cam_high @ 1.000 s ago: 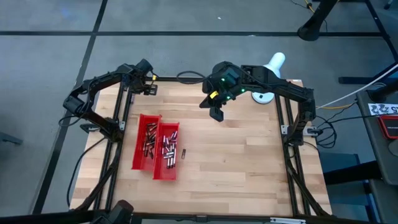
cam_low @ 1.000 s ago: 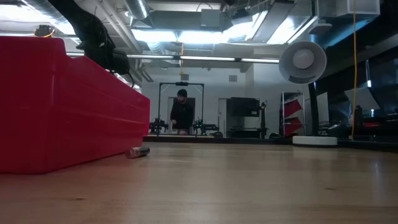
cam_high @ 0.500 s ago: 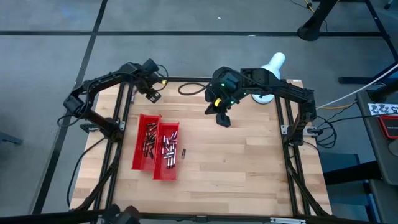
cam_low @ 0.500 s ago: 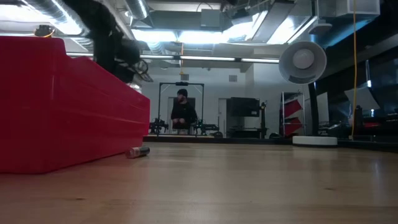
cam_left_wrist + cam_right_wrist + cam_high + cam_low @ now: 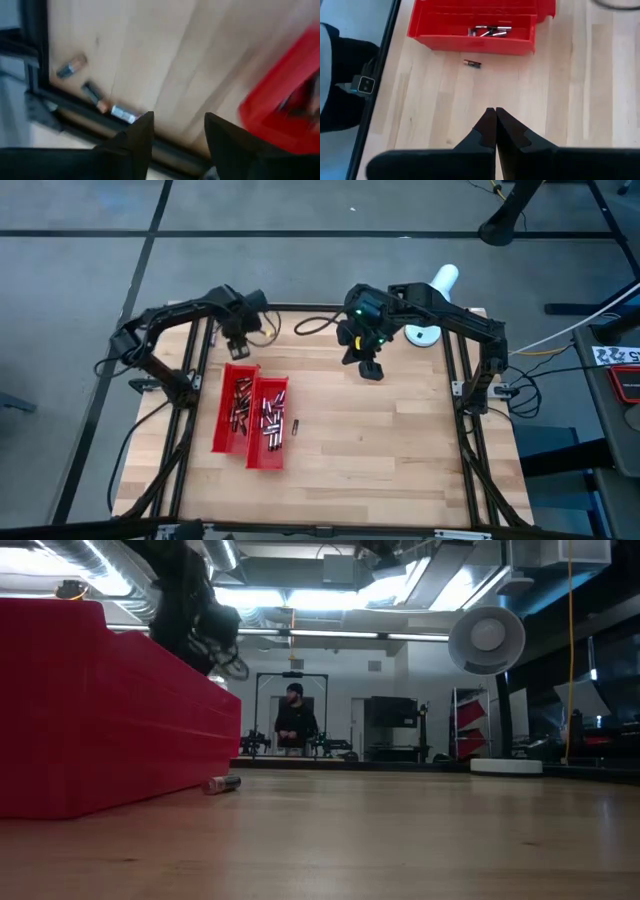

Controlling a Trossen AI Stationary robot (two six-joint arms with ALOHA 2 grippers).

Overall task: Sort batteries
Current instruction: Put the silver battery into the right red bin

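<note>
High view: silvery batteries [image 5: 268, 416] fill red trays [image 5: 222, 435]; left fingers [image 5: 142, 132] apart, right fingers [image 5: 487, 131] closed.

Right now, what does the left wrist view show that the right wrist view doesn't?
Only the left wrist view shows three loose batteries lying by the table's dark edge rail, past the open left tool. Only the right wrist view shows one stray battery beside the tray and the shut right tool. Both show a red tray on the wooden table.
</note>
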